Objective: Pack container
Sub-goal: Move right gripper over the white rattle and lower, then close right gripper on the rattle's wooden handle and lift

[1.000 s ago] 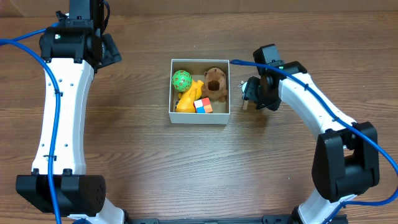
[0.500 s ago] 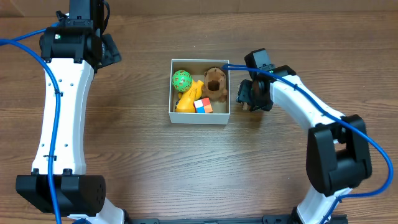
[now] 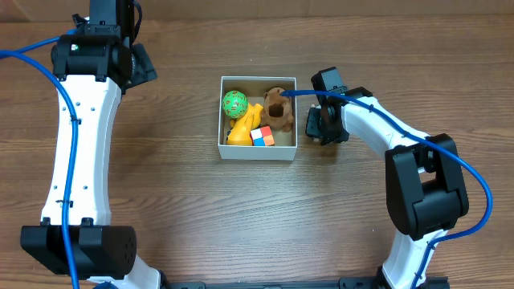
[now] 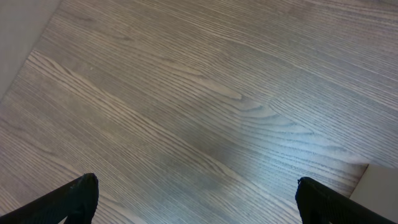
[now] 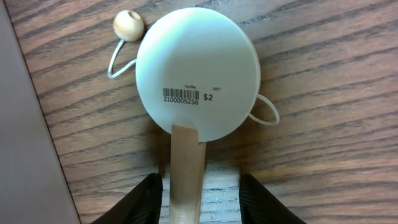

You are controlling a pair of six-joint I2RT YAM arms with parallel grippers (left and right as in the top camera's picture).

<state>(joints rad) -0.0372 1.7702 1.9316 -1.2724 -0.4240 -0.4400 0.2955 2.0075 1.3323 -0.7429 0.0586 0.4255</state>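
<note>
Two arms work at the table (image 3: 185,209). The box (image 3: 259,152) sits mid-table and holds a green ball (image 3: 234,103), a yellow toy (image 3: 243,126), a brown plush (image 3: 279,108) and a coloured cube (image 3: 261,136). Just right of the box, the right gripper (image 5: 200,183) hangs over a white paddle (image 5: 196,74) lying flat. Its jaws are apart, one on each side of the wooden handle (image 5: 185,155), not clamped. A bead (image 5: 129,25) on string lies on the paddle's box side. Well left of the box, the left gripper (image 4: 199,196) is spread wide above the wood.

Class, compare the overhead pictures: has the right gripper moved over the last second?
Yes. The right gripper has edged toward the container, now nearer its white side wall in the overhead view.
</note>
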